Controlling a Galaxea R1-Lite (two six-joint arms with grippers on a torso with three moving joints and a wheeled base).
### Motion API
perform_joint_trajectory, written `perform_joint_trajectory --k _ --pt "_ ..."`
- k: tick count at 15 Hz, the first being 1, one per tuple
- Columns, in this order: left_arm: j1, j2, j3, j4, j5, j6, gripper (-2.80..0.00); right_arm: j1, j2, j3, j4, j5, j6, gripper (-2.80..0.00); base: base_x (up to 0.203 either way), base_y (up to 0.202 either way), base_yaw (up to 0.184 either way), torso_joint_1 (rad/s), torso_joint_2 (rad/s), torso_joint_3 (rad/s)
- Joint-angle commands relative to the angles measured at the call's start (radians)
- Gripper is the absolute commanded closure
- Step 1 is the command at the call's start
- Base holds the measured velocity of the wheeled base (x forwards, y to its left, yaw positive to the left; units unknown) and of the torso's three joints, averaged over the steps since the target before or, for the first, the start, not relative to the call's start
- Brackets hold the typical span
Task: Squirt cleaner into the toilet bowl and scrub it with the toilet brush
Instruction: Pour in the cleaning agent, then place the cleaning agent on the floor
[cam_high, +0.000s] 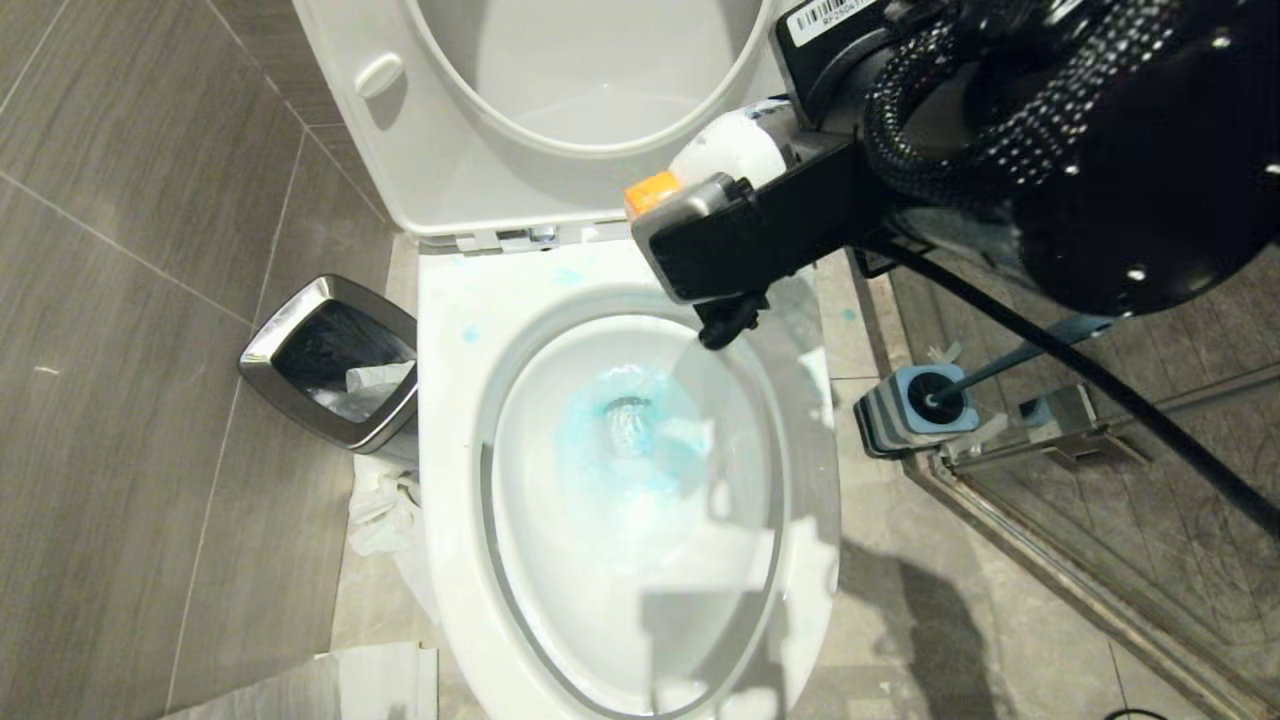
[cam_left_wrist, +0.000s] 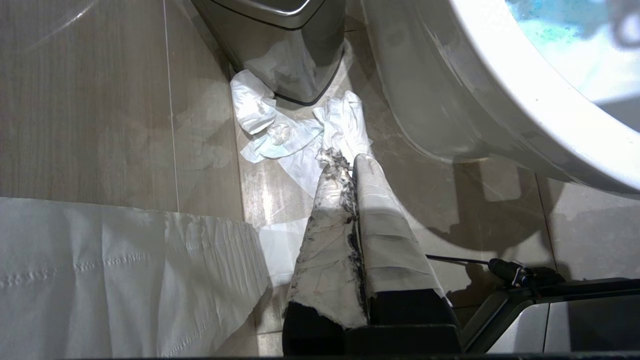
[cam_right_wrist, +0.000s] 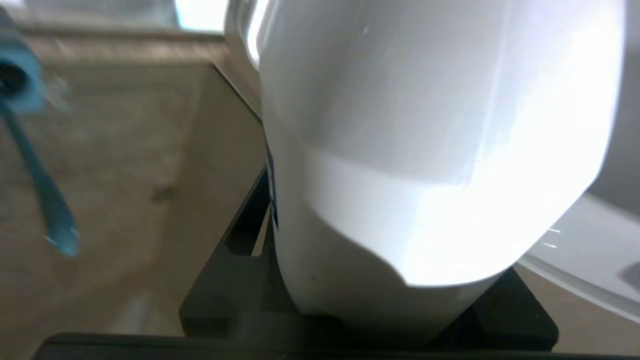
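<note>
The white toilet bowl (cam_high: 450, 450) stands open, its lid (cam_high: 440, 170) up, with turquoise cleaner (cam_high: 620, 440) pooled round the drain and pale smears on the rim. My right gripper (cam_high: 790, 150) is shut on a white cleaner bottle (cam_high: 725, 150) with an orange cap (cam_high: 652, 190), held over the bowl's back right rim; the bottle (cam_right_wrist: 425, 150) fills the right wrist view. On the floor to the bowl's right, the toilet brush (cam_high: 1010, 365) stands in its light-blue-topped holder (cam_high: 905, 410). My left gripper (cam_left_wrist: 345, 160) hangs shut and empty, low beside the bowl's base (cam_left_wrist: 450, 100).
A chrome-rimmed waste bin (cam_high: 335, 365) stands left of the bowl with crumpled tissue (cam_high: 385, 510) at its foot. A paper sheet (cam_left_wrist: 100, 270) lies on the floor tiles. A glass shower screen with a metal rail (cam_high: 1080, 430) borders the right side.
</note>
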Motion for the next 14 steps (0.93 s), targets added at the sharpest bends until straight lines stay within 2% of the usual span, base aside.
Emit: perform_joint_trajectory --k 1,3,4,5,8,12,14 --pt "0.000 0.002 0.000 0.000 0.001 0.000 0.00 -0.003 0.024 -0.117 0.207 0.039 0.206 0.00 0.000 0.000 0.000 0.000 0.00 0.000" --pt "0.000 0.002 0.000 0.000 0.001 0.000 0.00 -0.006 0.026 -0.143 0.300 0.108 0.379 0.00 0.000 0.000 0.000 0.000 0.00 0.000" --pt "0.000 0.002 0.000 0.000 0.001 0.002 0.00 -0.010 0.013 -0.142 0.343 0.168 0.436 0.00 0.000 0.000 0.000 0.000 0.00 0.000" --pt "0.000 0.002 0.000 0.000 0.001 0.002 0.00 -0.017 0.007 -0.141 0.384 0.216 0.532 0.00 0.000 0.000 0.000 0.000 0.00 0.000" --pt "0.000 0.002 0.000 0.000 0.001 0.002 0.00 -0.023 0.003 -0.147 0.526 0.311 0.923 0.00 0.000 0.000 0.000 0.000 0.00 0.000" --pt "0.000 0.002 0.000 0.000 0.001 0.003 0.00 -0.026 0.000 -0.153 0.550 0.435 1.362 0.00 0.000 0.000 0.000 0.000 0.00 0.000" --pt "0.000 0.002 0.000 0.000 0.001 0.003 0.00 -0.041 -0.017 -0.153 0.542 0.450 1.482 0.00 0.000 0.000 0.000 0.000 0.00 0.000"
